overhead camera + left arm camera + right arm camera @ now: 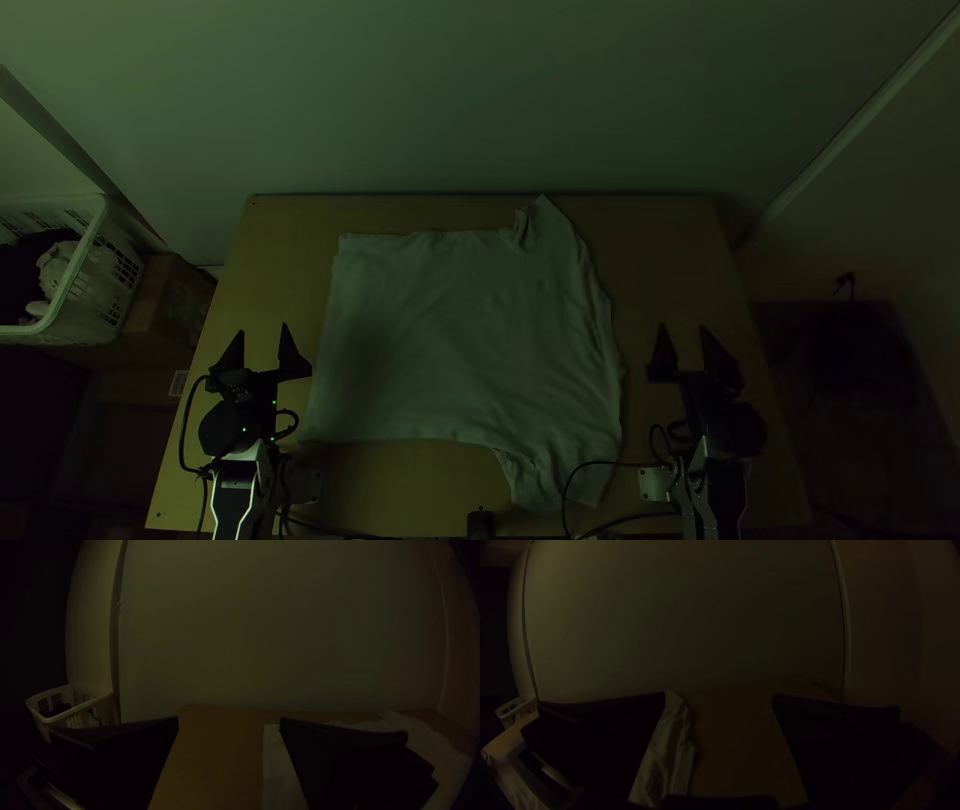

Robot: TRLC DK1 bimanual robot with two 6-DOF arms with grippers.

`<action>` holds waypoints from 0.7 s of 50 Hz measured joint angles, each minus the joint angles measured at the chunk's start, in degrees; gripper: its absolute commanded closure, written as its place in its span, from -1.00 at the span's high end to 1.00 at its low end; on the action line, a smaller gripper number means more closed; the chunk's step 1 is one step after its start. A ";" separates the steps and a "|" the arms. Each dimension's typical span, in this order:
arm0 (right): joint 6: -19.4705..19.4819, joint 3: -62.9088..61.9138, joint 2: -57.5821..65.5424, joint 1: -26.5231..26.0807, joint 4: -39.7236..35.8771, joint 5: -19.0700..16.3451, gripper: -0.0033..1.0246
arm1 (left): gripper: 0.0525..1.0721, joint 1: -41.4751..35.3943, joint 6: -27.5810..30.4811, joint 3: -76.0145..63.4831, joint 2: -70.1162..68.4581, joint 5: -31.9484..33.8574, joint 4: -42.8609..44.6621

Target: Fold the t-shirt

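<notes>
So the left gripper (262, 330) has its fingers wide apart with nothing between them, just left of the shirt (460, 330). Same deal with the right gripper (683, 328): fingers apart, empty, off to the right of the cloth.

Progress-wise, I'd call this the starting line. The shirt is spread out in the middle of the table (400, 490), no sleeve tucked in and no half brought over the other. So pretty much all the folding is left: sleeves in, sides over, then the body doubled up, I'd guess.

As for how it looks, it's a plain pale tee lying sideways. The straight edge (326, 350) on the left looks like the hem, so the neck is probably on the right. The far sleeve (548, 230) pokes up to the table's far edge with a little crumple beside it, and the near sleeve (555, 480) points toward the near edge, kinda creased. Left half's fairly smooth, right half's more wrinkly.
</notes>
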 measured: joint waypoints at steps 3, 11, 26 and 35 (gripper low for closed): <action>-0.02 0.00 0.00 0.50 0.00 0.02 0.92 | 0.91 -0.04 -0.22 0.00 0.00 0.15 0.00; 0.04 0.00 0.00 0.48 -0.02 1.03 0.92 | 0.91 -0.20 -0.20 -0.42 0.00 0.15 1.09; 0.33 0.24 0.00 -0.92 3.15 2.14 0.92 | 0.91 -0.31 1.05 -0.31 0.00 0.83 1.81; -1.79 3.45 0.00 -1.11 6.14 2.14 0.92 | 0.91 -0.33 1.36 1.20 0.02 2.56 2.62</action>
